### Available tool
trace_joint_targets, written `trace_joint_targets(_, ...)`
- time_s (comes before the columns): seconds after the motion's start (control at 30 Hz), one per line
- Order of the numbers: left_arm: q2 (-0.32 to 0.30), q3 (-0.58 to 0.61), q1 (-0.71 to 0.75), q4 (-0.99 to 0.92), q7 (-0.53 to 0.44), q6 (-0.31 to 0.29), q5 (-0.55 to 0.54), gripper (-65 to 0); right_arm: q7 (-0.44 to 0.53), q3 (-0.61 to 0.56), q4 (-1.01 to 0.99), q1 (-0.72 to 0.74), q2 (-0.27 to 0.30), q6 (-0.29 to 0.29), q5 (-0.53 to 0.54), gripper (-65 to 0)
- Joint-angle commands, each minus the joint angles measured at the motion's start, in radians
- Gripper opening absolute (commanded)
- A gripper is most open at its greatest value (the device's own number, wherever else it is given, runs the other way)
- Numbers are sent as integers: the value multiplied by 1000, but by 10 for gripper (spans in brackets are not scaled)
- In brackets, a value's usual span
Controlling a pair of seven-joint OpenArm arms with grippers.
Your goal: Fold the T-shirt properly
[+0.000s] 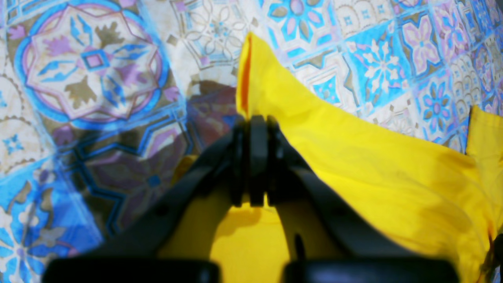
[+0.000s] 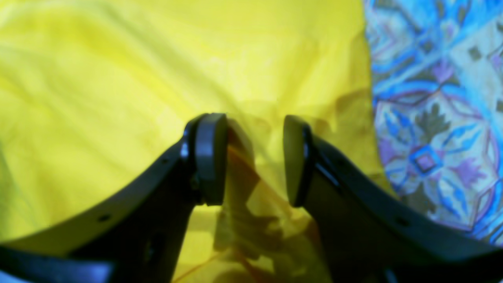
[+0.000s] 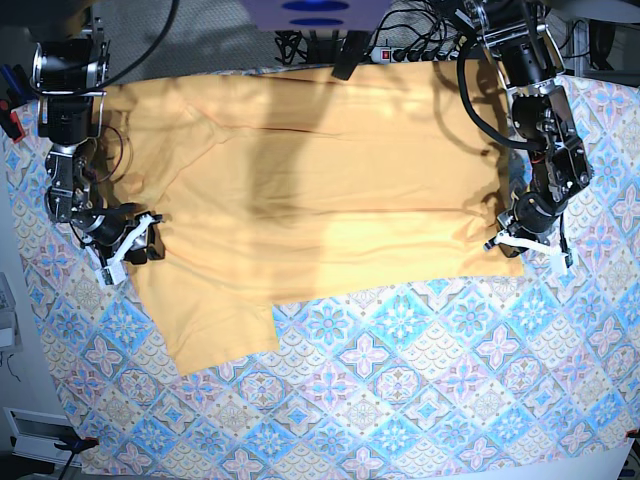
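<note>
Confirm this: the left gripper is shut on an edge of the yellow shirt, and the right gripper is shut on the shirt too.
Not quite. The left gripper is shut on the shirt, but the right gripper is open: the right wrist view shows its pads apart, with yellow cloth showing in the gap between them.

The T-shirt (image 3: 320,190) lies spread on the tablecloth (image 3: 400,400).
</note>
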Motion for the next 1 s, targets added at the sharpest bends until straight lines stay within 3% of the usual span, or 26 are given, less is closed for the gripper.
trace_joint_targets(0.0,-12,-2,-15,19,-14,-6,-9,-650,33,3,10,30,20,3,16,-418)
trace_joint_targets(0.17,-12,-2,-17,19,-14,-6,-9,-650,32,3,7,30,20,3,16,-462)
trace_joint_targets(0.33,-12,-2,-18,19,-14,-6,-9,-650,30,3,-7,32,20,3,16,-617)
trace_joint_targets(0.5,-12,-2,-15,20,-14,-6,-9,-650,-10,14,12,29,20,3,23,-621)
trace_joint_targets(0.67,-12,-2,-11,25,-14,-6,-9,-650,-37,20,155,-19,26,3,24,-621)
trace_joint_targets(0.87,-12,-2,-9,26,-13,-6,-10,-650,-137,123,349,-117,22,3,20,-621)
trace_joint_targets(0.97,-12,-2,-9,26,-13,-6,-10,-650,-140,137,356,-121,20,3,20,-620)
